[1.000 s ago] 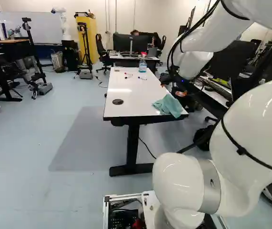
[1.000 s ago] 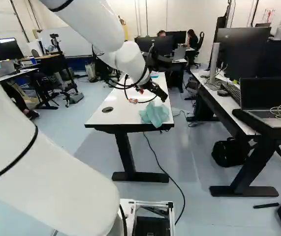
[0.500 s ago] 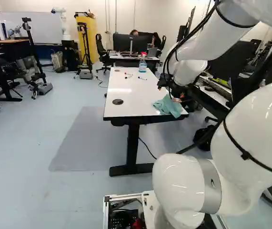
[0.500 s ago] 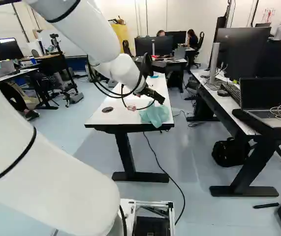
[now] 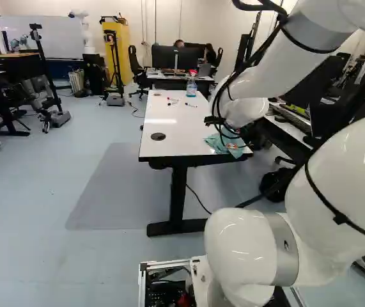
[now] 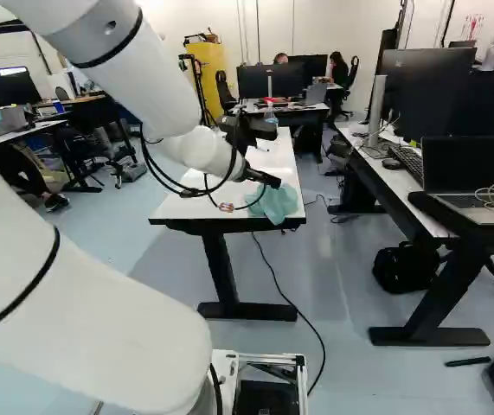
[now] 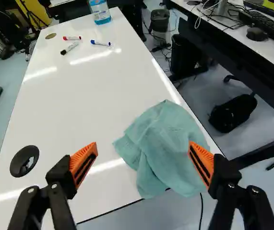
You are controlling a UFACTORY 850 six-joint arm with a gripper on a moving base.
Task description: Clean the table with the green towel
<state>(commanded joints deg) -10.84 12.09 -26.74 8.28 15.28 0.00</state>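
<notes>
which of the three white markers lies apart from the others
The white, blue-capped marker; the red-capped marker and black-capped marker lie close together.

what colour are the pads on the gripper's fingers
Orange with dark slots; the wrist view shows the pads best.

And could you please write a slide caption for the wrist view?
Open tool facing a crumpled green towel on a white table, three markers beyond.
</notes>
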